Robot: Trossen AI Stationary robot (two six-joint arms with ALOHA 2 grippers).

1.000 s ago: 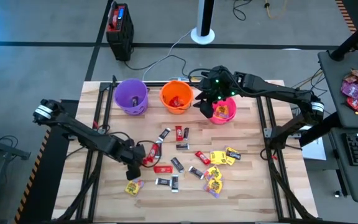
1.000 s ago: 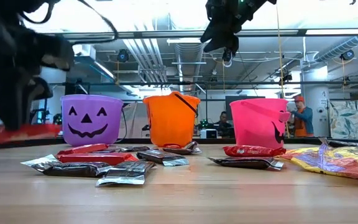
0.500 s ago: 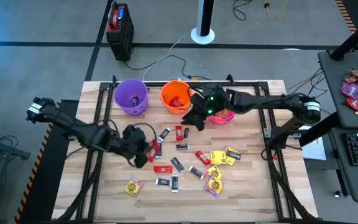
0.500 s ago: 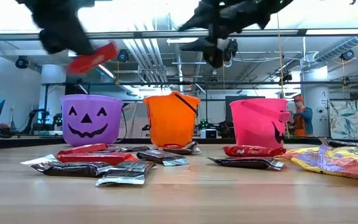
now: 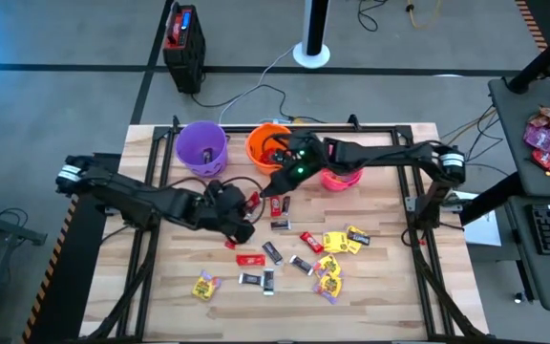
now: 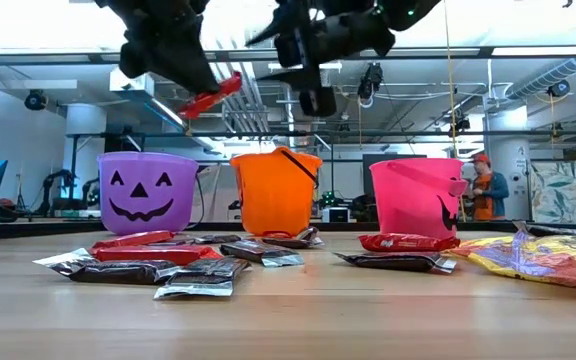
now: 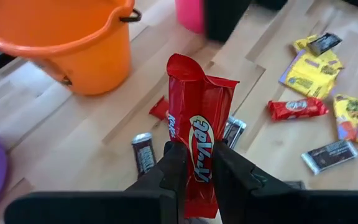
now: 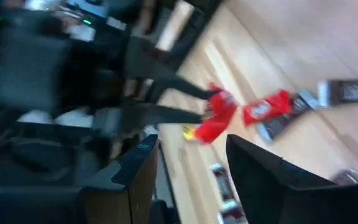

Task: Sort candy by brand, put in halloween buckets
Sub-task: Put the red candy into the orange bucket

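Your left gripper [image 7: 194,165] is clamping a red candy bar [image 7: 197,146] between its fingers, jaws closed on the wrapper's lower half, bar standing upright out of them. It's hanging above the table [image 5: 399,287], just in front of the orange bucket [image 5: 267,145], on the side facing the scattered candy. From the low camera the red bar [image 6: 211,96] is sitting well above the bucket rims, tilted, left of the orange bucket [image 6: 275,192].

Your right gripper [image 8: 188,165] is holding nothing, jaws standing part open. It's hovering near the front rim of the orange bucket, between it and the pink bucket [image 5: 342,174], close to the left gripper [image 5: 240,204] but not touching it.

The orange bucket is sitting in the middle of the row, purple bucket [image 5: 201,145] on its left, pink bucket on its right, all three upright. You're seeing something red inside the orange bucket and something dark inside the purple one.

The rest of the candy [image 5: 285,250] is lying loose on the table in front of the orange bucket: red bars and dark bars straight ahead of it, yellow packets [image 5: 332,272] further out toward the pink bucket's side, one yellow packet off toward the purple bucket's side.

A person [image 6: 484,188] is standing in the room well behind the pink bucket.
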